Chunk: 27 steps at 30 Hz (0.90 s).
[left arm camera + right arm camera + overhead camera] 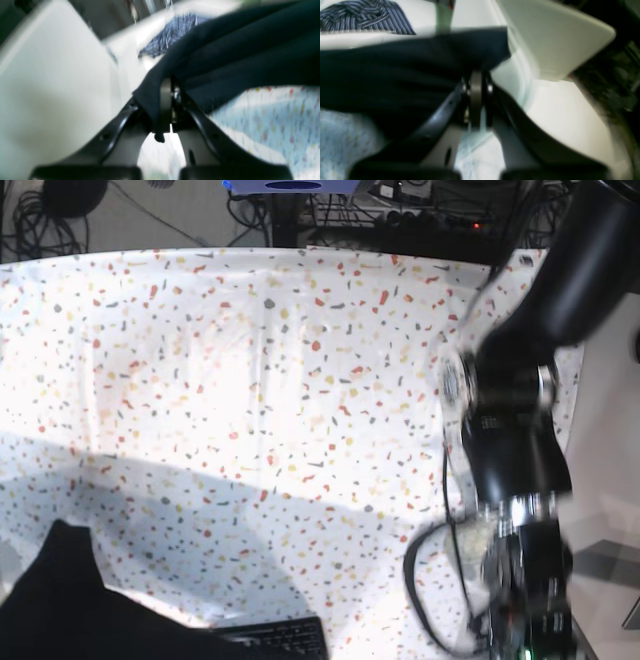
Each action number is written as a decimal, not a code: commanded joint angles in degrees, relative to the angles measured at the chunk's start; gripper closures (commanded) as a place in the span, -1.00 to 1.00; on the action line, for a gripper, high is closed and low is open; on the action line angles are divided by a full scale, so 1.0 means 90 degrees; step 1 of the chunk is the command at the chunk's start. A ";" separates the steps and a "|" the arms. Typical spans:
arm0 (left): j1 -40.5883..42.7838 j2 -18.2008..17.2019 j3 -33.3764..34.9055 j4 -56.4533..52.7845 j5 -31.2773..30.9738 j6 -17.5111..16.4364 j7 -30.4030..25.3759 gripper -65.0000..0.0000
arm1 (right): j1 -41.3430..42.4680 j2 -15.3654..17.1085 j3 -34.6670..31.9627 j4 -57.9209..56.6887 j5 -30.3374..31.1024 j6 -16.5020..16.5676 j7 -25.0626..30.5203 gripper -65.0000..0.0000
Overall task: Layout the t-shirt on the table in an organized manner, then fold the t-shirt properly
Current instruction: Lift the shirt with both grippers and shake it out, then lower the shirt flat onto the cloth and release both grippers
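Left tool (pixel 171 100): jaws together at the centre of the left wrist view, clamped on an edge of the t-shirt (pixel 250 57); a small tail of cloth pokes out below the pads.
Right tool (pixel 476 100): jaws together at the centre of the right wrist view, pinching the other edge of the black cloth, which fills the left half of that frame.
T-shirt: hangs stretched between the two tools and clear of the counter (pixel 250 380) below — in the base view only a dark corner shows at lower left.
Surroundings: a striped blue shirt (pixel 365 16) lies on a pale surface at the upper left of the right wrist view; a keyboard (pixel 280 640) sits at the bottom edge of the base view; one arm (pixel 520 450) fills the right side.
Step in hand: judged to be carrying the held edge out over the speckled cloth to lay it flat.
Doing it well: keep both pinches level and the edge taut — lower the free hem first so it drags smooth, and land well above the keyboard.
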 commanded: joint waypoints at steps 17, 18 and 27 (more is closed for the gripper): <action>0.5260 -0.0757 -0.0065 -0.0440 0.0081 0.0076 -0.2193 1.00 | -0.4458 -0.2518 0.1436 -0.1146 -0.0046 -0.0032 0.1808 1.00; 0.5328 -0.0806 -0.0075 -0.0519 0.0071 0.0076 -0.2262 1.00 | -0.4546 -0.2518 0.1446 -0.1254 -0.0046 -0.0032 0.1867 1.00; 0.5826 -0.0924 -0.0993 -0.0421 0.0052 0.0076 -0.2320 1.00 | -0.5064 -0.2518 0.1436 -0.1263 -0.0046 -0.0013 0.1925 1.00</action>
